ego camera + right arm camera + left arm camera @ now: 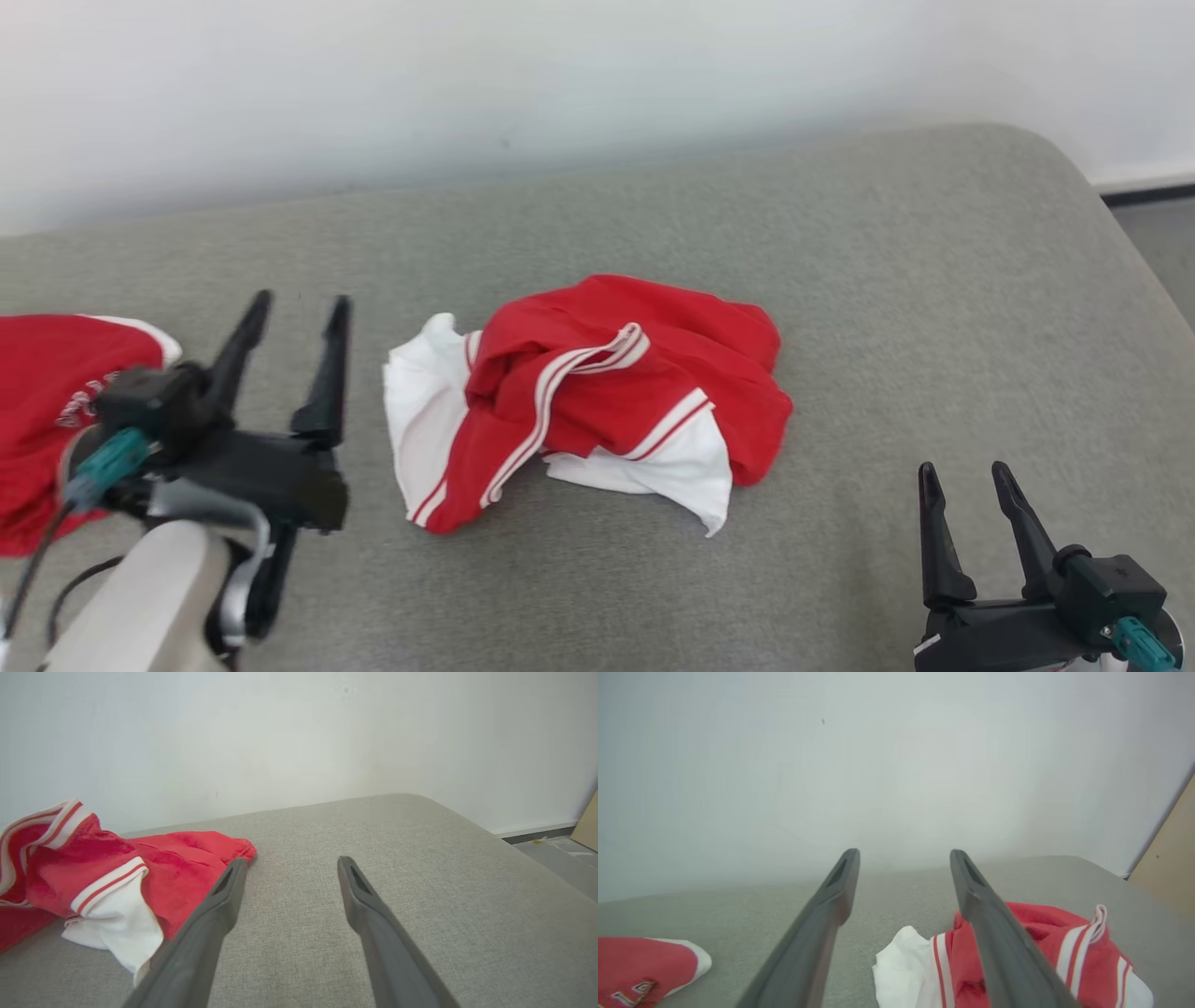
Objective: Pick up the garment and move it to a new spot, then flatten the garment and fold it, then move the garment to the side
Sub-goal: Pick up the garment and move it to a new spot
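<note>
A crumpled red and white garment with striped trim lies in a heap in the middle of the grey cushion. It also appears low in the left wrist view and at the left of the right wrist view. My left gripper hovers open just left of the heap, nothing between its fingers. At the lower right my right gripper stands open and empty, well apart from the garment.
A second red garment with white edging and lettering lies at the cushion's left edge, partly behind my left arm. A pale wall runs behind the cushion. Floor shows past the cushion's right end.
</note>
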